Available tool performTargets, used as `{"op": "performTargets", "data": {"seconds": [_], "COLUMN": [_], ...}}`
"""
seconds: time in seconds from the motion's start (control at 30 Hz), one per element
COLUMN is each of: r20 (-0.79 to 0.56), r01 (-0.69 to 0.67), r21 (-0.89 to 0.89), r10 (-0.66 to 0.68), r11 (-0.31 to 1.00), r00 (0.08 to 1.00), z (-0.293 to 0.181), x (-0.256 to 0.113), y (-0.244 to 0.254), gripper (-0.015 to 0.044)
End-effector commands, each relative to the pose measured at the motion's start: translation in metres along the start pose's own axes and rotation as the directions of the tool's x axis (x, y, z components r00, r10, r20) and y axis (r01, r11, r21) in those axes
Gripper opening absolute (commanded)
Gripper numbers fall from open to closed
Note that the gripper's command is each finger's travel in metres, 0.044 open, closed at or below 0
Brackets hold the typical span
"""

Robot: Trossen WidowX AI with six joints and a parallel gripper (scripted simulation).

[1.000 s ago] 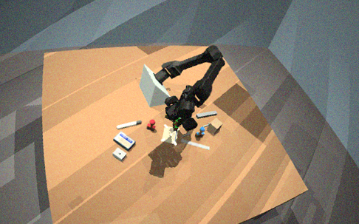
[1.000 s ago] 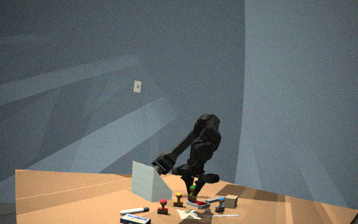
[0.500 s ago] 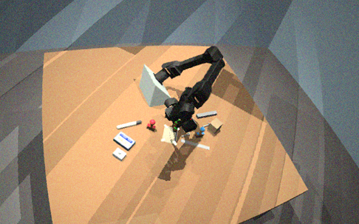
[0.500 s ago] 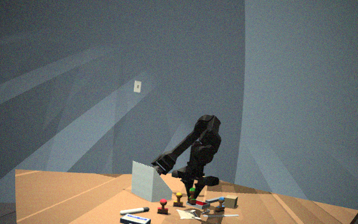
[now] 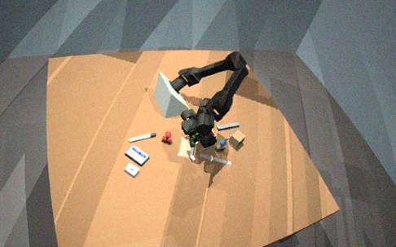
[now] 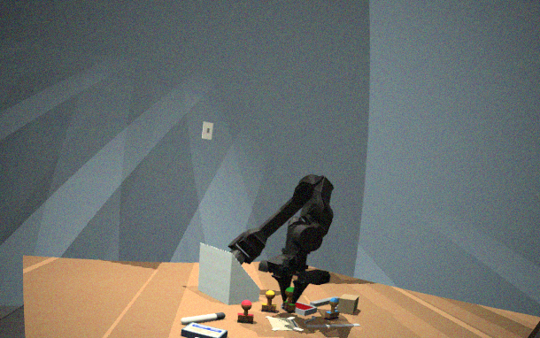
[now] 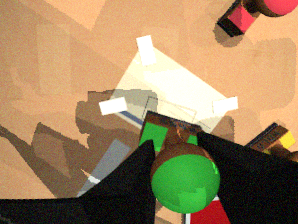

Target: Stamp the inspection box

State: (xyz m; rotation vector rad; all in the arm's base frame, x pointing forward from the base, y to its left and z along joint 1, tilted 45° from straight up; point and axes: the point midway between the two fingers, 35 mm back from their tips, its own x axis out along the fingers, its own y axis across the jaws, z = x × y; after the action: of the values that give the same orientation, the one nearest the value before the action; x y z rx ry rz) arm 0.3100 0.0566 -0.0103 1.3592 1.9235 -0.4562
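My gripper [image 5: 193, 140] [image 6: 290, 303] [image 7: 175, 143] is shut on the green-knobbed stamp [image 6: 289, 292] [image 7: 185, 182], which hangs upright, low over the near edge of the card. The cream card [image 5: 184, 149] [image 6: 280, 324] [image 7: 170, 82] is taped down. Its thin-lined box [image 7: 172, 103] lies just beyond the stamp's head, which hides part of it. No print shows in the visible part. The red ink pad [image 6: 305, 307] [image 7: 212, 212] lies behind the stamp, partly hidden. The stamp's underside and any word on it are hidden.
A red stamp [image 5: 168, 135] [image 6: 246, 310] [image 7: 240, 19], a yellow stamp [image 6: 270, 296] and a blue stamp [image 5: 222, 143] [image 6: 333, 305] stand around the card. A marker [image 5: 142, 137], a blue-white case [image 5: 137, 155], a tan block [image 5: 238, 138] and a pale wedge [image 5: 169, 99] [image 6: 217, 274] are farther out.
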Motion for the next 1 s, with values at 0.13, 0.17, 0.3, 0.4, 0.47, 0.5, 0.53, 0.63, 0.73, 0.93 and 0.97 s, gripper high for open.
{"op": "performTargets", "data": {"seconds": [0.13,0.17,0.3,0.4,0.47,0.5,0.53,0.63,0.73,0.93,0.97], "r20": [-0.005,-0.005,-0.005,-0.005,-0.005,-0.005,-0.005,-0.005,-0.005,-0.005,-0.005], "r01": [0.002,0.002,0.002,0.002,0.002,0.002,0.002,0.002,0.002,0.002,0.002], "r21": [0.006,0.006,0.006,0.006,0.006,0.006,0.006,0.006,0.006,0.006,0.006], "r10": [-0.002,-0.002,-0.002,-0.002,-0.002,-0.002,-0.002,-0.002,-0.002,-0.002,-0.002], "r11": [1.000,1.000,1.000,1.000,1.000,1.000,1.000,1.000,1.000,1.000,1.000], "r00": [1.000,1.000,1.000,1.000,1.000,1.000,1.000,1.000,1.000,1.000,1.000], "z": [-0.001,-0.001,-0.001,-0.001,-0.001,-0.001,-0.001,-0.001,-0.001,-0.002,-0.002], "x": [0.007,0.008,0.011,0.013,0.014,0.015,0.015,0.017,0.019,0.023,0.024], "y": [-0.001,-0.001,-0.001,-0.001,-0.001,-0.001,-0.001,-0.001,-0.001,-0.002,-0.002], "gripper": [0.0000,0.0000,0.0000,0.0000,0.0000,0.0000,0.0000,0.0000,0.0000,0.0000,0.0000]}}
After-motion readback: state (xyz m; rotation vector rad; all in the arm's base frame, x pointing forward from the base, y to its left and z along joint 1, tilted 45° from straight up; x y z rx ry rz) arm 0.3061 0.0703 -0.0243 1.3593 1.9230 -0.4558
